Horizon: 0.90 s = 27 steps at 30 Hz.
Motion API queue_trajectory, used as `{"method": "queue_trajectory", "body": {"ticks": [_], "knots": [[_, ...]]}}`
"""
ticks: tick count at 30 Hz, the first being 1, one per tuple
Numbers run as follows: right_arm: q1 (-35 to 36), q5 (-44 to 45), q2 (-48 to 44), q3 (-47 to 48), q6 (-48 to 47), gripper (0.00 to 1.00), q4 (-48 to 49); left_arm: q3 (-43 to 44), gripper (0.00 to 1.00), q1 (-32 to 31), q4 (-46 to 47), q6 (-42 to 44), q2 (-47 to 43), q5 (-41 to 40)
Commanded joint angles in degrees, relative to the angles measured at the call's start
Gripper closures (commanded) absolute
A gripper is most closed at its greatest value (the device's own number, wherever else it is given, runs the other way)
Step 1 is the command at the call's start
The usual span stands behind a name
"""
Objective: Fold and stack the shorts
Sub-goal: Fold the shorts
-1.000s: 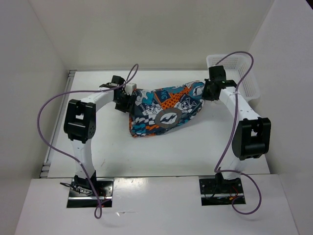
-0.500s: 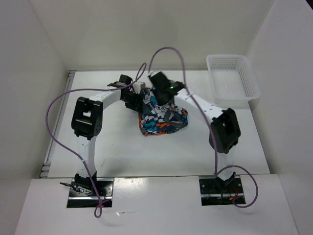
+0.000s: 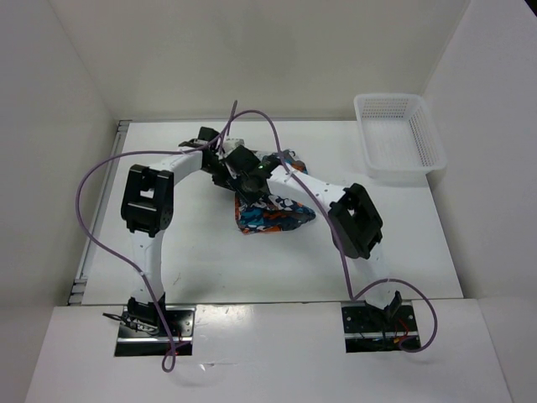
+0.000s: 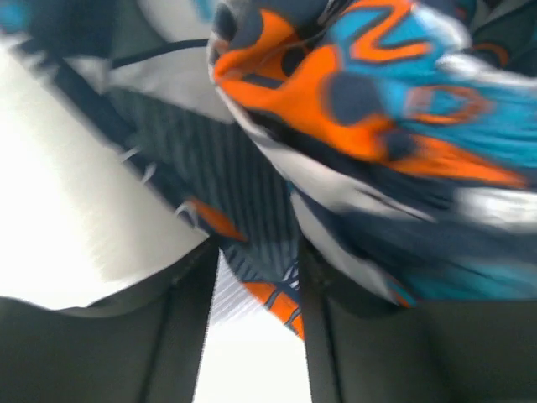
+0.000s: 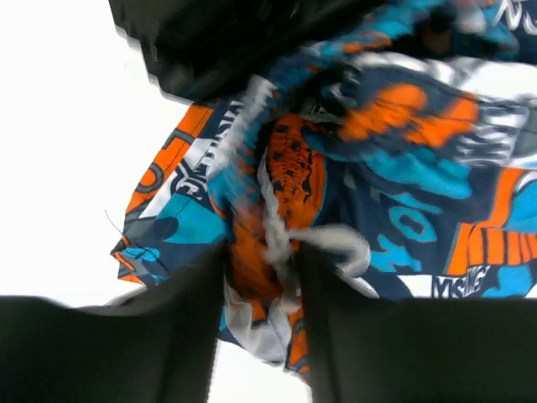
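The shorts (image 3: 277,216), a teal, orange, black and white patchwork print, lie bunched and folded over themselves at mid-counter (image 3: 210,252).

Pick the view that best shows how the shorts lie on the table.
Top external: the shorts appear as a bunched heap on the table, partly hidden by the right arm. Left wrist and right wrist give only blurred close-ups of printed folds by their own fingers.
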Motion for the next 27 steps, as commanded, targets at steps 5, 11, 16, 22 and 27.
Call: {"method": "queue_trajectory", "body": {"ticks": [5, 11, 16, 22, 27], "knots": [[1.36, -8.17, -2.85, 3.09, 0.9, 0.2, 3.83, -0.71, 0.4, 6.57, -3.11, 1.34, -2.79, -9.21], [1.36, -13.82, -15.58, -1.99, 5.38, 0.06, 12.61, 3.6, 0.36, 7.9, -4.34, 1.34, -6.39, -11.94], [-4.07, -12.06, -28.94, -23.76, 14.85, 0.1, 23.6, 4.31, 0.32, 3.61, -4.34, 1.34, -10.97, -7.01], [-9.61, -7.75, -26.87, -31.27, 20.06, 0.47, 23.0, 6.68, 0.29, -2.99, -2.85, 1.34, -10.1, -5.6], [-10.33, -8.28, -21.42, -33.3, 23.22, 0.87, 24.41, 10.11, 0.27, -5.63, -2.15, 1.34, -5.17, -7.45]]}}
